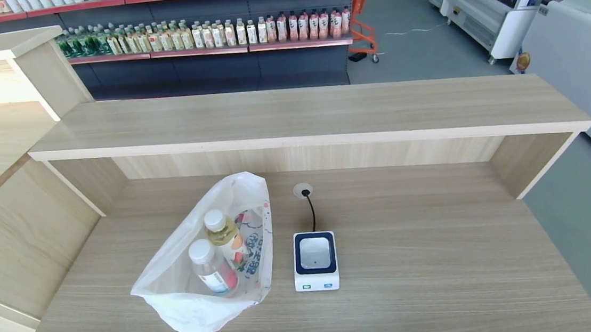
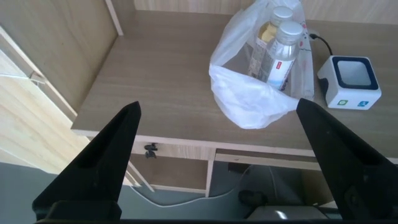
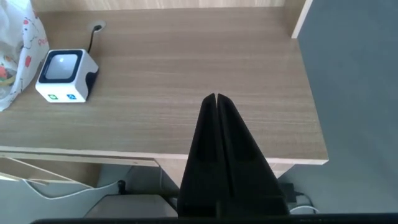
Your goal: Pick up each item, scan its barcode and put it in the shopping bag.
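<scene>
Two bottles (image 1: 213, 268) sit in the shopping bag (image 1: 196, 315), so the left tool (image 2: 219, 109) hangs wide and the right tool (image 3: 216, 98) is pinched together, empty.

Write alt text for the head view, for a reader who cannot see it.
A white bag on a wooden counter holds a clear bottle and a yellow bottle. A scanner sits just right of it. Drink shelves stand behind.

Bright even light; soft shadows; edges bowed.
</scene>
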